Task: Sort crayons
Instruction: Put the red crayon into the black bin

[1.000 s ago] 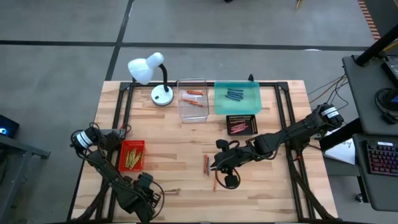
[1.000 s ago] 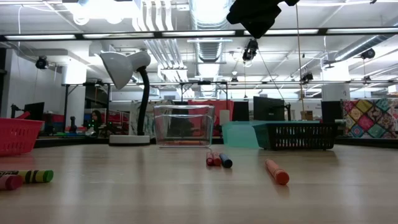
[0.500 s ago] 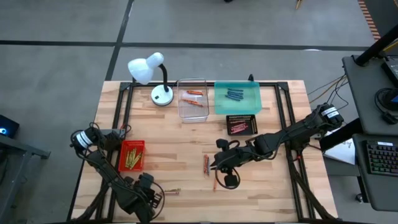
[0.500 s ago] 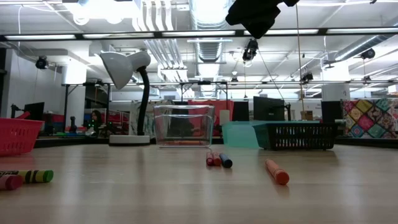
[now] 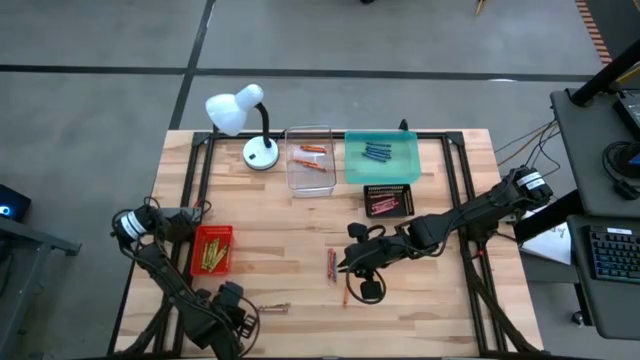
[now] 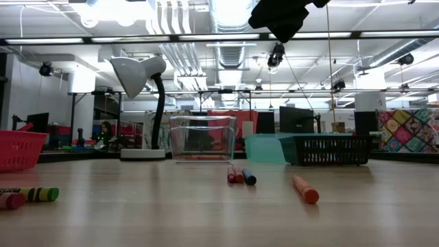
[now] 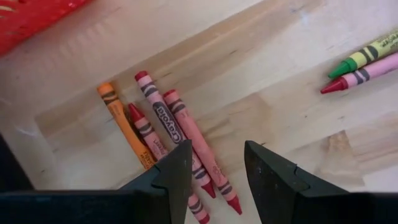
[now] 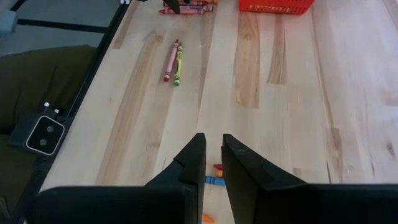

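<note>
On the wooden table (image 5: 290, 250), the left gripper (image 7: 217, 168), fingers apart and empty, hovers over a red-orange cluster of crayons (image 7: 168, 134) just beyond the red tray (image 5: 212, 249), long axes running toward its fingertips. The right gripper (image 8: 212, 163), nearly closed and empty, waits farther right.

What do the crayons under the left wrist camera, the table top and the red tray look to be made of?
The crayons: likely wax sticks in matte printed paper wrappers, bare tips showing. The table top: pale wood planks, judging by visible grain and seams, with a low sheen. The red tray: probably moulded plastic, uniformly bright red; its mesh-like wall shows in the low view.
</note>
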You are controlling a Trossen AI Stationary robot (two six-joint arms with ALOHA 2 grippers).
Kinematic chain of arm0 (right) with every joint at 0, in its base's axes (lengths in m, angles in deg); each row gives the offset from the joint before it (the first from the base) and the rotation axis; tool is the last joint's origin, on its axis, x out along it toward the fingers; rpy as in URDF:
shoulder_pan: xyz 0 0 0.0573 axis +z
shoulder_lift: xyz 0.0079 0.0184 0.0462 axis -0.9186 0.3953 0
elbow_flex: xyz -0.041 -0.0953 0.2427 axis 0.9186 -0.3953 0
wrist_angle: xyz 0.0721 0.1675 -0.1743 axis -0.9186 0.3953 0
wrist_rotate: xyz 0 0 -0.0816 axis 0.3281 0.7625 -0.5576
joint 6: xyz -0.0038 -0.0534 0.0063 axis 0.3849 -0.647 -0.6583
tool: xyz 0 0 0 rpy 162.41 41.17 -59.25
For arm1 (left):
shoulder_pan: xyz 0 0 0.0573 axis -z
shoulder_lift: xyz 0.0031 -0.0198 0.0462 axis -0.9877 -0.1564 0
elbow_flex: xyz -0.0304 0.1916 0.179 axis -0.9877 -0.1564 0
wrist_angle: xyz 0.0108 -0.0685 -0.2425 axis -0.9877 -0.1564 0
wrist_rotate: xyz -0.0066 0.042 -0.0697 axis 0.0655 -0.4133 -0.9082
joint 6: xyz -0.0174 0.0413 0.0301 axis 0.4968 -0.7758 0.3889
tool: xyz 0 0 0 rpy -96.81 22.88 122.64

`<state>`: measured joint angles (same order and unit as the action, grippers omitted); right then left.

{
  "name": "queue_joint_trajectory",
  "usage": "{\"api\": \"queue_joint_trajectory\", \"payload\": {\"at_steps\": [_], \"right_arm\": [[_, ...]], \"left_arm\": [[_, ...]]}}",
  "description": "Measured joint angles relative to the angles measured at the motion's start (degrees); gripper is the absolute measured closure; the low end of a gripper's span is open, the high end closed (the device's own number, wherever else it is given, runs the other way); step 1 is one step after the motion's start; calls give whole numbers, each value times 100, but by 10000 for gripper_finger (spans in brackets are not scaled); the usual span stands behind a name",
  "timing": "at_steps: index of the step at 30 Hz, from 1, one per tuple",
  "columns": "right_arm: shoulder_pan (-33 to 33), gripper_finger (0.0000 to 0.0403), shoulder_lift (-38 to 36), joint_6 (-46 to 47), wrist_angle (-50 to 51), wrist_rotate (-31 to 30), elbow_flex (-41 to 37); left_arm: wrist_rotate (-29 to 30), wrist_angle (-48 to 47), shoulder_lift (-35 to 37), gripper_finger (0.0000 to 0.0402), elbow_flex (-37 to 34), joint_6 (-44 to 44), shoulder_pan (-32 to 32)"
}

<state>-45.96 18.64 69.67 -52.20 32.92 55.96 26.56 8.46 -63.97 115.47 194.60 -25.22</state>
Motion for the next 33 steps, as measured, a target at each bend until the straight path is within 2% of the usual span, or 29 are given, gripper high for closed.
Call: {"api": "queue_joint_trajectory", "payload": {"at_steps": [7,23,28,33], "right_arm": [[0,360,0,0,-2,0,0],[-2,360,0,-54,-283,-2,-4],[-2,360,0,-74,-302,-2,-4],[-2,360,0,-106,-299,-2,-4]], "left_arm": [[85,8,-10,272,-13,16,8],[38,34,-587,278,207,-105,23],[78,102,-599,300,238,-115,29],[119,138,-599,350,236,-161,29]]}}
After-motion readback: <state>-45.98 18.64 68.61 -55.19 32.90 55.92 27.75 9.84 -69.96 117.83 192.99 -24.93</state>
